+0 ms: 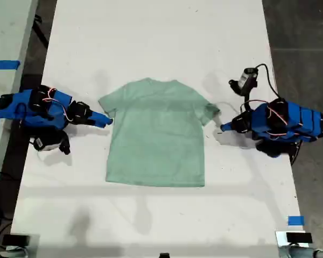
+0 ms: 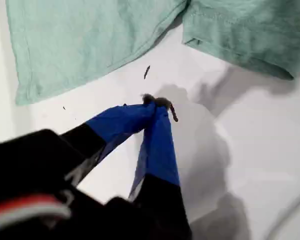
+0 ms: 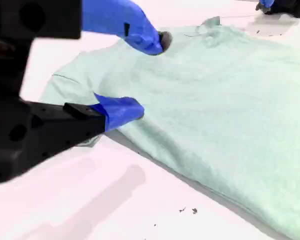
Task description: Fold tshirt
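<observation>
The pale mint-green tshirt (image 1: 156,134) lies flat and spread out on the white table (image 1: 151,32), collar toward the far side, both short sleeves out. My first gripper (image 1: 222,128) is at the exterior view's right. It is shut with nothing in it, resting on bare table just short of the sleeve (image 2: 240,35) and the shirt's side (image 2: 80,45); its tips (image 2: 157,106) are pressed together. My second gripper (image 1: 109,120), at the exterior view's left, is open at the other sleeve. One fingertip (image 3: 151,41) is above the cloth (image 3: 230,100) and the other (image 3: 124,111) is at the sleeve's edge.
A small black camera unit (image 1: 248,80) with a cable stands behind the arm at the exterior view's right. Blue tape (image 1: 295,220) marks the table's near corner there. Dark floor (image 1: 301,32) lies past the table's edges. A thin cable (image 1: 223,105) shadow runs by the sleeve.
</observation>
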`<state>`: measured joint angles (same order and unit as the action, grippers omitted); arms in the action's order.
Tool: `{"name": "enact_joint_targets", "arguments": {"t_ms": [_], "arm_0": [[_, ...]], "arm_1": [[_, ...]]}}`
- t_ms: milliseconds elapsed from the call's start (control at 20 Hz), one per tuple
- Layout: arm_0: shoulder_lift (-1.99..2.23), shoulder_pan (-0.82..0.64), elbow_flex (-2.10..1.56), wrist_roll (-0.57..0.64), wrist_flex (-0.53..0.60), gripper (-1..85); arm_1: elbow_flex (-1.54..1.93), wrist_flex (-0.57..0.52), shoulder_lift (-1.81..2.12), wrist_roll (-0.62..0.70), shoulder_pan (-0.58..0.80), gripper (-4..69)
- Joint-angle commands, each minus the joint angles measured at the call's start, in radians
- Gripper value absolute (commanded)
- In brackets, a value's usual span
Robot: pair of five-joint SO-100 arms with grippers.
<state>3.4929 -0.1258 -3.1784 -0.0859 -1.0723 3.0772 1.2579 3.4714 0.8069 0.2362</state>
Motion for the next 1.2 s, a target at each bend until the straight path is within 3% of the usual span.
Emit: {"name": "enact_joint_targets", "arguments": {"t_ms": [0, 650, 800, 950, 1150], "arm_0": [[0.107, -0.040, 0.002, -0.164, 0.091, 0.1], [0.078, -0.081, 0.057, -0.170, 0.071, 0.1], [-0.110, -0.089, 0.160, -0.160, 0.129, 0.1], [-0.443, -0.127, 0.407, -0.086, 0.129, 0.1], [-0.769, -0.279, 0.790, 0.118, -0.043, 0.1]], "arm_1": [[-0.058, -0.110, 0.015, -0.746, -0.005, -1.3], [-0.146, -0.083, -0.006, -0.739, -0.023, -1.2], [-0.264, -0.130, -0.196, -0.704, -0.014, -1.2], [-0.534, -0.130, -0.558, -0.589, 0.032, -1.2], [-0.853, -0.052, -0.879, -0.436, 0.101, -1.2]]}}
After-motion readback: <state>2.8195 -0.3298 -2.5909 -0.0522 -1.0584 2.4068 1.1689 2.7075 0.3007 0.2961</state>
